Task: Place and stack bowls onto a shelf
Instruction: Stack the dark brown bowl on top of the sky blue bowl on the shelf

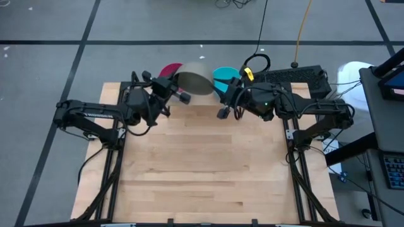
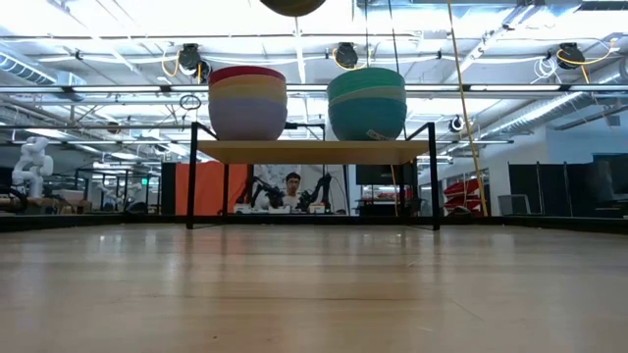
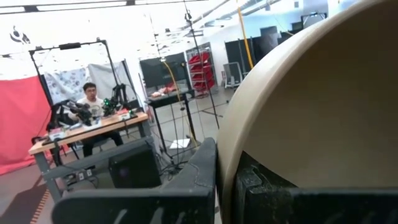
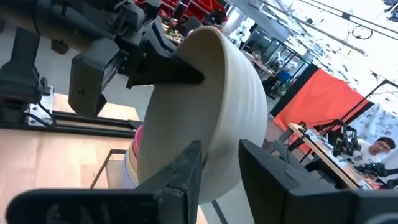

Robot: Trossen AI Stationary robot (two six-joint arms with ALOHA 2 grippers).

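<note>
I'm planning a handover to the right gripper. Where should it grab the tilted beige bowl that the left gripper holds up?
Probably the free rim of the beige bowl, opposite where the left gripper pinches it, approached from the right gripper's own side. The bowl stands on edge, its wall is thin, and its body looks too wide to span.

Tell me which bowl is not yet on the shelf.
The olive-grey bowl: the left gripper holds it tilted in the air above the shelf, between the magenta-topped stack and the cyan stack.

No text, label or number can be read anywhere.
</note>
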